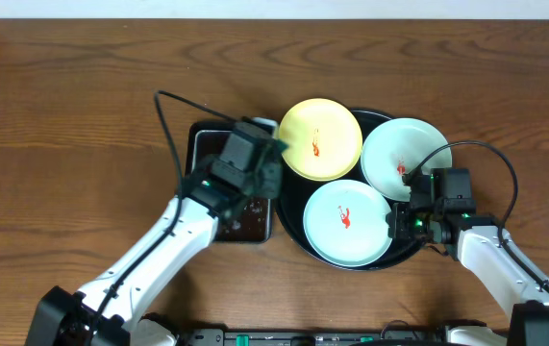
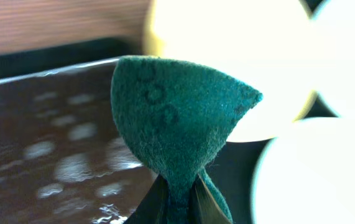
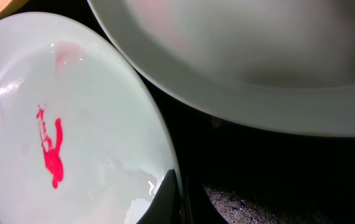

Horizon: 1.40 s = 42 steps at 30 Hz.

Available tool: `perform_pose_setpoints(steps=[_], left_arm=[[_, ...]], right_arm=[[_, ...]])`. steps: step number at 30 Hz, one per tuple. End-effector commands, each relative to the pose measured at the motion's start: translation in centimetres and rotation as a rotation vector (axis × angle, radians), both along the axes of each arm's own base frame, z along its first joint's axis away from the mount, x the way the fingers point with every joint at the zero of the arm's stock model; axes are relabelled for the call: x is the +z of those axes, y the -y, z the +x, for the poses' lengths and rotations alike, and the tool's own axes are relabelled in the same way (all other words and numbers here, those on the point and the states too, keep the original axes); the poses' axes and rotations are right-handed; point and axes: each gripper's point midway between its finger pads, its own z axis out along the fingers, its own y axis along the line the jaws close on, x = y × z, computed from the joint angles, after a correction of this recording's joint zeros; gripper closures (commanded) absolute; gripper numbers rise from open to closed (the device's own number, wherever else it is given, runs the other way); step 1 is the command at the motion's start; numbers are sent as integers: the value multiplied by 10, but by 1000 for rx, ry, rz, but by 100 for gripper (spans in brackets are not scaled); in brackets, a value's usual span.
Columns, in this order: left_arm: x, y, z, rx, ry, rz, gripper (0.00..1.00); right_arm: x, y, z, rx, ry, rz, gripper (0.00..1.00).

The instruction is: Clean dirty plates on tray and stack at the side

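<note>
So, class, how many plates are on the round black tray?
3, all on the tray: the yellow plate back left, a pale plate back right, a second pale plate front centre. No stacking shows, so none seems hidden.

Three plates (image 1: 346, 219) on the round tray (image 1: 371, 119), the rectangular tray (image 1: 202, 154) just left.

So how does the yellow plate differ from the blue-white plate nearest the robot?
The yellow plate is pale yellow; the nearest plate is pale blue-white. The yellow plate overhangs the tray's far-left rim; the nearest plate lies inside the tray. Both are round, with a red smear at centre.
</note>
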Motion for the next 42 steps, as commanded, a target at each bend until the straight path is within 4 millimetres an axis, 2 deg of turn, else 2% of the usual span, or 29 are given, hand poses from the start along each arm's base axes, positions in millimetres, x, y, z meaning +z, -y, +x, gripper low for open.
perform_pose_setpoints(steps=[1, 6, 13, 16, 20, 23, 26, 31, 33, 39, 42], left_arm=[[26, 48, -13, -42, -39, -209, 93], [16, 93, -25, -51, -86, -294, 92], [-35, 156, -55, -83, -209, -342, 93], [-54, 172, -68, -123, -231, -334, 93], [-87, 160, -68, -75, -254, -236, 93], [-108, 130, -65, 5, -276, -112, 93], [-120, 98, -63, 80, -308, -12, 93], [-114, 80, -59, 120, -340, 5, 93], [-101, 86, -59, 64, -337, -20, 93], [-36, 112, -54, -22, -238, -180, 93], [-20, 123, -48, -40, -184, -233, 93]], right_arm=[[-2, -1, -3, 4, -8, -4, 99], [-2, -1, -3, 4, -9, -4, 99], [-2, -1, -3, 5, -8, -4, 99], [-2, -1, -3, 4, -9, -4, 99], [-2, -1, -3, 4, -9, -4, 99], [-2, -1, -3, 4, -9, -4, 99], [-2, -1, -3, 5, -9, -4, 99], [-2, -1, -3, 5, -9, -4, 99], [-2, -1, -3, 4, -9, -4, 99], [-3, -1, -4, 4, -12, -4, 99], [-3, -1, -3, 5, -12, -4, 99]])
